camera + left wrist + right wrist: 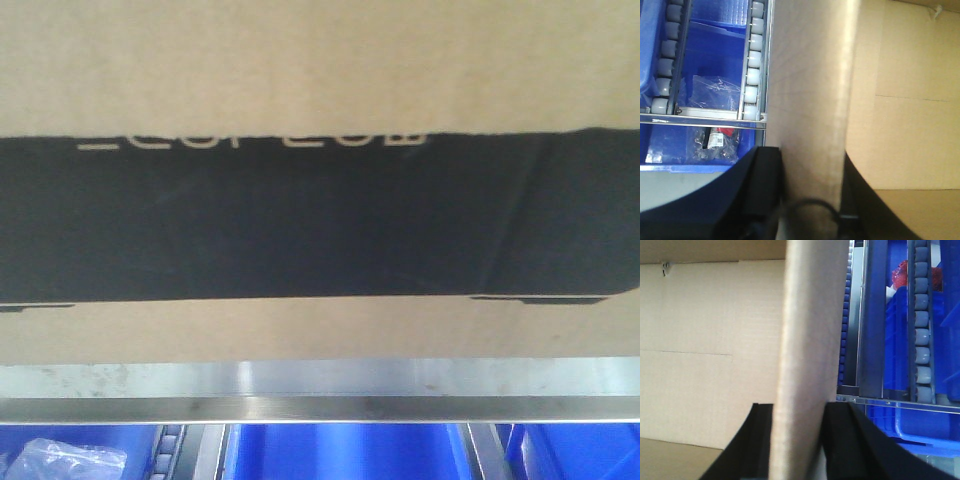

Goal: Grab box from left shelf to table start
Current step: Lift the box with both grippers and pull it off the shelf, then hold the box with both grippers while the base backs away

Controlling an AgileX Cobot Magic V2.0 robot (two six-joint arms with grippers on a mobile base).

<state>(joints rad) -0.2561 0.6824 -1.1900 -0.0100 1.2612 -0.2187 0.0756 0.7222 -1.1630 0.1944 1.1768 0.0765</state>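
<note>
The ECOFLOW carton (320, 70) fills the front view, its lower edge at the rail of the left shelf (320, 395), blue bins (340, 455) below. The left gripper (810, 200) and right gripper (800, 437) each clamp an upright cardboard wall of it. Those thin walls may buckle or slip, and uneven pulling could snag the carton on the rail.

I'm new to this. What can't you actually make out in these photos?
- Front view: the box fills the frame, hiding whatever lies behind it; its white lettering is blurred, partly lost.
- Left wrist view: bagged items in the blue bin, too small to identify.
- Right wrist view: red object, half hidden behind rollers.
</note>
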